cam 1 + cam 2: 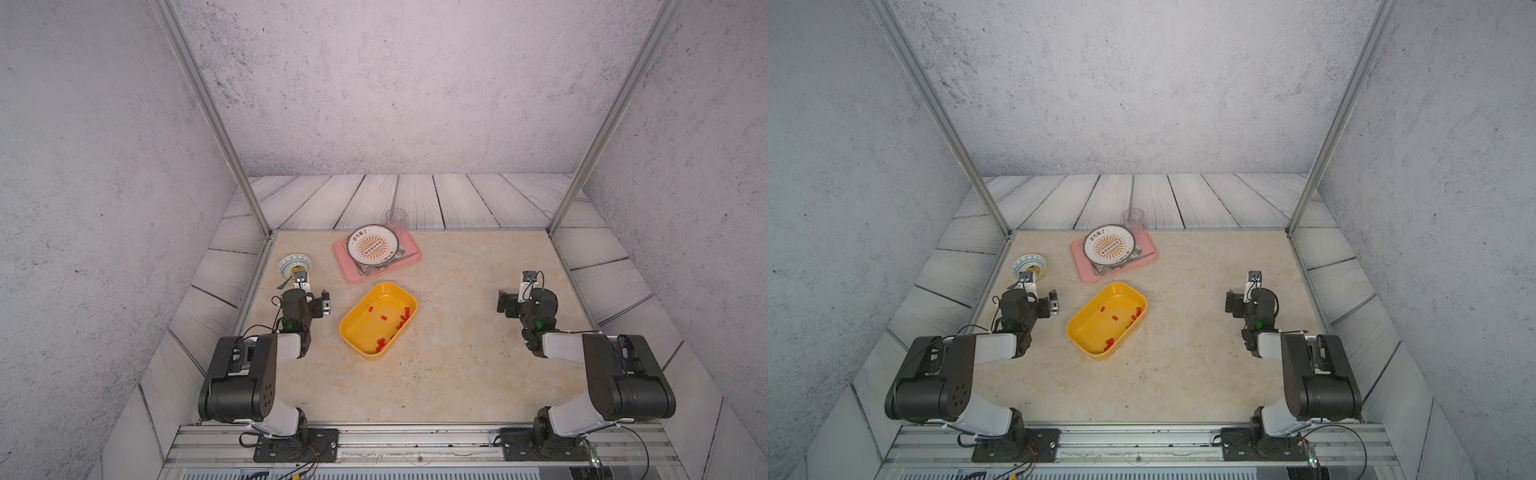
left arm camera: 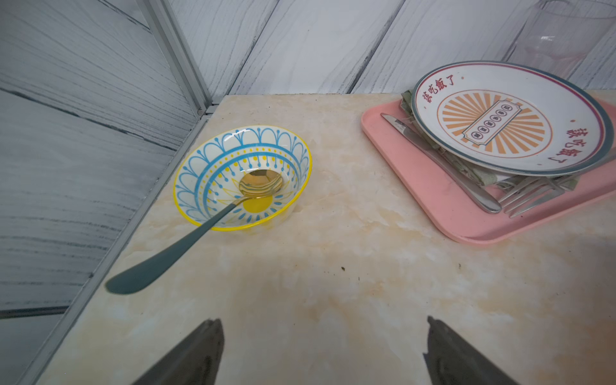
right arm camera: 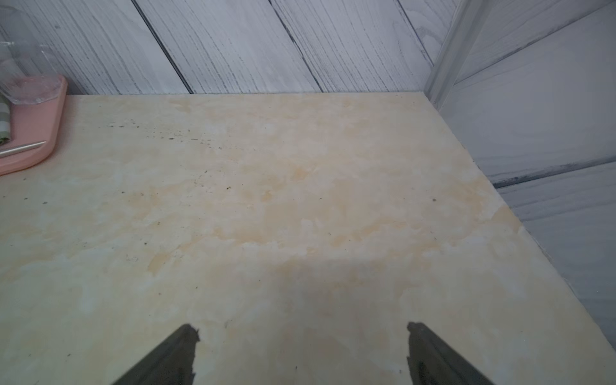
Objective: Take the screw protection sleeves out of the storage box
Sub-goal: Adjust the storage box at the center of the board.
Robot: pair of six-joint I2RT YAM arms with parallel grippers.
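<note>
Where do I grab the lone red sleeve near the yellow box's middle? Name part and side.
Pinch the sleeve across its short body, coming straight down from above. It lies apart from the other sleeves on the storage box floor, and the raised rim likely blocks a sideways approach.

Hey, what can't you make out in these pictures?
- Exact number of screw protection sleeves: too small and clumped against the storage box wall in both top views; the wrist views miss the box.
- Folded cloth: mostly hidden under the plate, left wrist view.
- Glass: cut off by the picture edge, left wrist view.
</note>
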